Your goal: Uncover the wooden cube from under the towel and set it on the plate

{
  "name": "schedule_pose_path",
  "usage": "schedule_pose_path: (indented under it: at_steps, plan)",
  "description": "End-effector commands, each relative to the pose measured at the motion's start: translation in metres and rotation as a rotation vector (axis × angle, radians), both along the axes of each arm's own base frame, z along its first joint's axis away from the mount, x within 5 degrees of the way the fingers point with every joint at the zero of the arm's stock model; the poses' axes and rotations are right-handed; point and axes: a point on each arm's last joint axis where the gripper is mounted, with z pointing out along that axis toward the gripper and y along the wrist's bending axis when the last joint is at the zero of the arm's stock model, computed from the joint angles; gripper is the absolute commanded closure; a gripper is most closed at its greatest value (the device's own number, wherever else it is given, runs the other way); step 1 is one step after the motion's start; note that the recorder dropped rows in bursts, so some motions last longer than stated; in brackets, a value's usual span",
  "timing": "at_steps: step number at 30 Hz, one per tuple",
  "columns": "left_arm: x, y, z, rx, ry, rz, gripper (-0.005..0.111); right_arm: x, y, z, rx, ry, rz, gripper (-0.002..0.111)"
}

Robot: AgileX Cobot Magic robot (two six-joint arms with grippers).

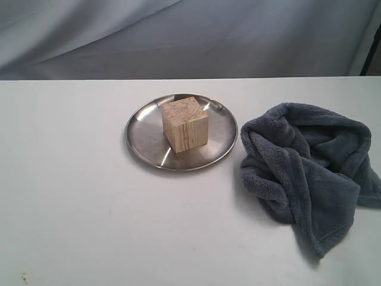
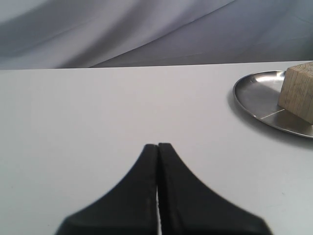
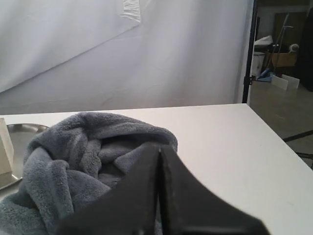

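Jaws on both arms were pressed together and empty, gripping nothing. The wooden cube (image 1: 184,124) sat flat on the plate (image 1: 143,137), turned a little askew and close to its middle, which by my judgement left the task as good as done. The towel (image 1: 309,161) lay crumpled on the counter (image 1: 71,208) just beside the plate's right rim. Trouble from here would most likely come from the right jaws, though they hung clear of the fleece. A snagged fold could drag the towel against the rim and shove the plate, and the cube might slide on that slick metal. The left jaws, low over bare counter near the plate's other side, could knock the rim if they swung across.
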Motion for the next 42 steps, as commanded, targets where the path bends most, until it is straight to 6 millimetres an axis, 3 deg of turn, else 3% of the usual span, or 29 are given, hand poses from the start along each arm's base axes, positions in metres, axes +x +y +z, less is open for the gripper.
schedule_pose_path:
  at_steps: [1,8,42]
  plan:
    - [0.0,0.0002,0.0028,-0.005,-0.018,0.004,0.107,-0.0013,-0.0018,-0.0077,-0.102,0.08,-0.015,0.108]
    - [0.0,0.0002,0.0028,-0.005,-0.018,0.004,0.107,-0.003,-0.0032,-0.0151,-0.132,0.166,-0.021,0.108]
    - [0.0,0.0002,0.0028,-0.005,-0.018,0.004,0.107,-0.0032,-0.0016,-0.0163,-0.067,0.174,-0.013,0.108]
